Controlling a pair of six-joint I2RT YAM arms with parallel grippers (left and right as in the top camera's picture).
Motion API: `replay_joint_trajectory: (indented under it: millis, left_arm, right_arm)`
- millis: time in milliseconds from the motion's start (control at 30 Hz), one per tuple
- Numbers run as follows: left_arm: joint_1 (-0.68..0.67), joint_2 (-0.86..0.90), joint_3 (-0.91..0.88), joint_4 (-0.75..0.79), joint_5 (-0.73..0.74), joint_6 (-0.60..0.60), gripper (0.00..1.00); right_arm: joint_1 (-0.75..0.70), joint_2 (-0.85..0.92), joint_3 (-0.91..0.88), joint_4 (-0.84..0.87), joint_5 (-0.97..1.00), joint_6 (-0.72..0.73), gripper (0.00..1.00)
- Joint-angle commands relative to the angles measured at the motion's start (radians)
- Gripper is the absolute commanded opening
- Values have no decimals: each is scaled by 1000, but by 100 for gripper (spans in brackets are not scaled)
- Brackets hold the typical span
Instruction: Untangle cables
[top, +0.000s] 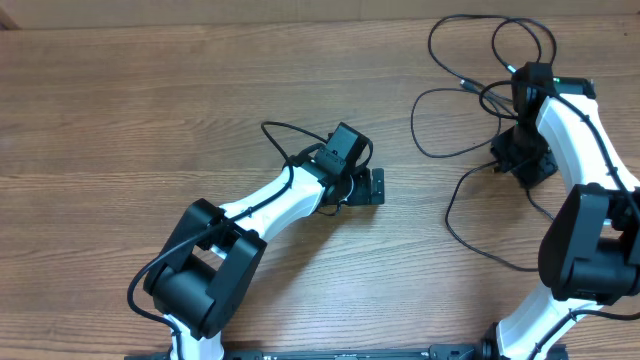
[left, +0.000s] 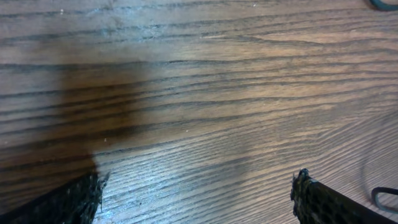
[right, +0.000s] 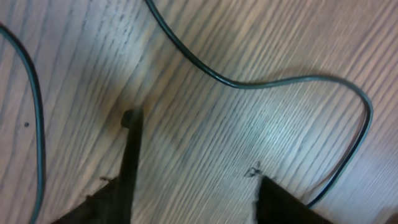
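Across the whole scene runs the wooden tabletop (top: 120, 120), grain going left to right. On the left, the left arm (top: 270, 205) reaches from its base at the near edge toward the middle. Its left gripper (top: 365, 187) sits low over bare wood, well apart from the tangle. Over on the right, the right arm (top: 575, 135) rises from the near right corner and bends toward the far side, its right gripper (top: 520, 155) pointing down among the cords. And there they are, the cables (top: 415, 120): thin black cords spread over the far right part of the tabletop. Loose loops overlap near the far edge, one loop bulges out left of the right arm, and another strand sweeps nearer toward that arm's base. From the right wrist, one strand (right: 280, 81) curves across the wood just beyond the fingers (right: 280, 202) and hooks back down beside the right-hand one, while a second strand runs down the left edge. Those fingers stand apart, with only wood in the gap and nothing pinched. A thin dark strip (right: 130, 149) with a knobbed tip rises by the left-hand one, and I can't tell what it is. On the left wrist view the fingers are spread wide and grip nothing, with a bit of cord (left: 382, 196) at the right edge.
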Motion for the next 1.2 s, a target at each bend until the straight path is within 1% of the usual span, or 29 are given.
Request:
replay_joint_trajectory:
  millis: [0, 100, 333, 367, 400, 433, 500, 533, 600, 700, 767, 833, 1167]
  left_arm:
    - [8, 16, -2, -8, 12, -5, 100]
    - [8, 16, -2, -12, 12, -5, 100]
    - [8, 16, -2, -13, 12, -5, 99]
    - [8, 16, -2, -12, 12, -5, 100]
    - [8, 16, -2, -12, 12, -5, 100]
    - [8, 16, -2, -12, 12, -5, 100]
    - [8, 16, -2, -12, 11, -5, 100]
    - [8, 16, -2, -12, 11, -5, 99]
    - [8, 16, -2, -12, 11, -5, 99]
    - [8, 16, -2, -12, 11, -5, 99]
    - [8, 16, -2, -11, 11, -5, 99]
    - [8, 16, -2, -12, 11, -5, 100]
    - [8, 16, -2, -12, 11, -6, 100]
  right_arm:
    - [-1, 0, 40, -10, -2, -15, 85]
    - [-1, -9, 94, -18, -19, -63, 99]
    - [-1, -45, 238, -29, -175, -194, 99]
    - [-1, -47, 256, -37, -203, -217, 96]
    - [-1, -47, 269, -43, -247, -245, 72]
    - [-1, -47, 269, -43, -281, -261, 51]
    - [-1, -46, 269, -55, -321, -281, 29]
    - [0, -46, 269, -63, -322, -280, 24]
    - [0, -46, 269, -78, -320, -288, 17]
    - [1, -45, 265, -98, -320, -302, 9]
    - [4, -45, 260, -116, -320, -302, 6]
    - [6, -44, 250, -126, -319, -302, 4]
    - [6, -42, 171, -104, -319, -294, 4]
